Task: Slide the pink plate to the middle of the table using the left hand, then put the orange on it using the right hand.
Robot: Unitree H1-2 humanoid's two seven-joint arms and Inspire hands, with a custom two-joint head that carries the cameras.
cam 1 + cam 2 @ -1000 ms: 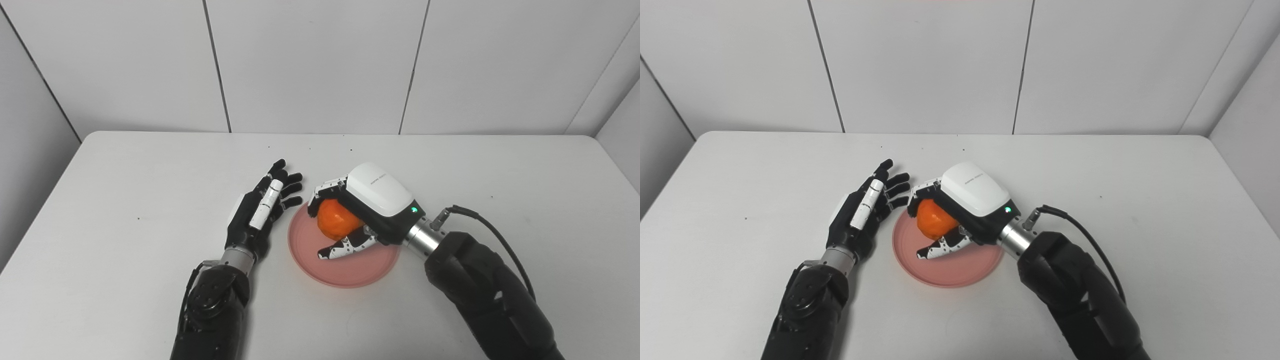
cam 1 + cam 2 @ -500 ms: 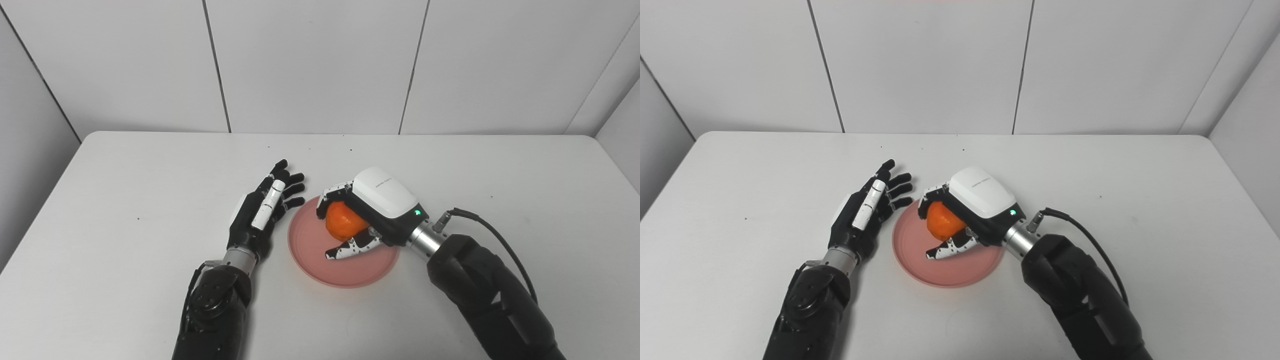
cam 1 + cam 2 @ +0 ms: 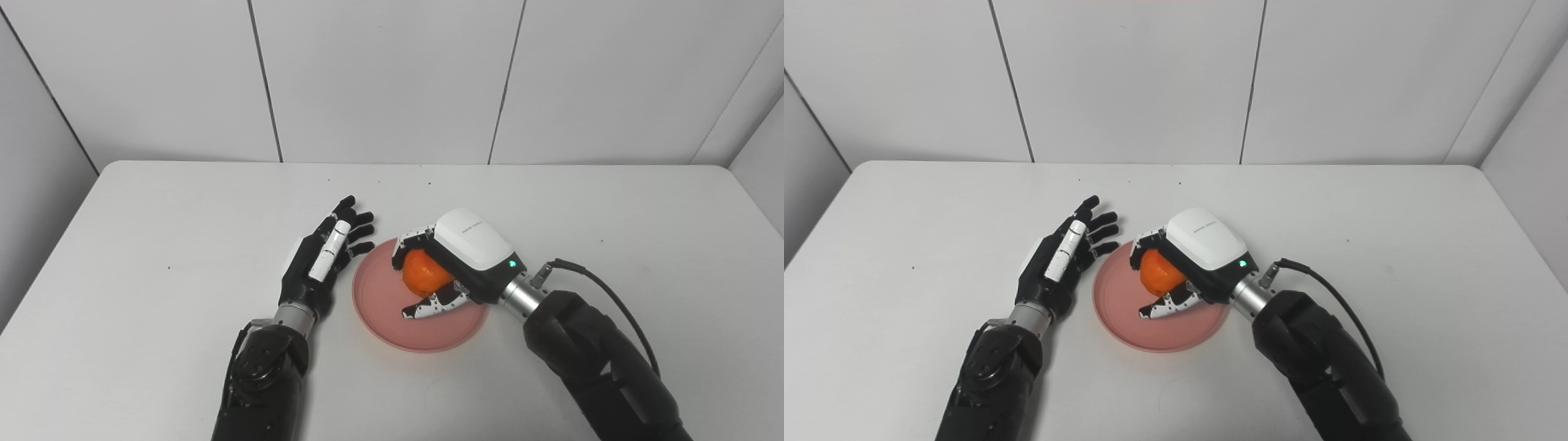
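While right hand [image 3: 456, 269] grips orange [image 3: 422, 274] over pink plate [image 3: 1127, 318], left hand [image 3: 1062, 260] open

One small line of dark print sits on the white back cover of the right robot hand [image 3: 456, 269], above the orange [image 3: 424, 274]; it is too small to read. No other writing shows.
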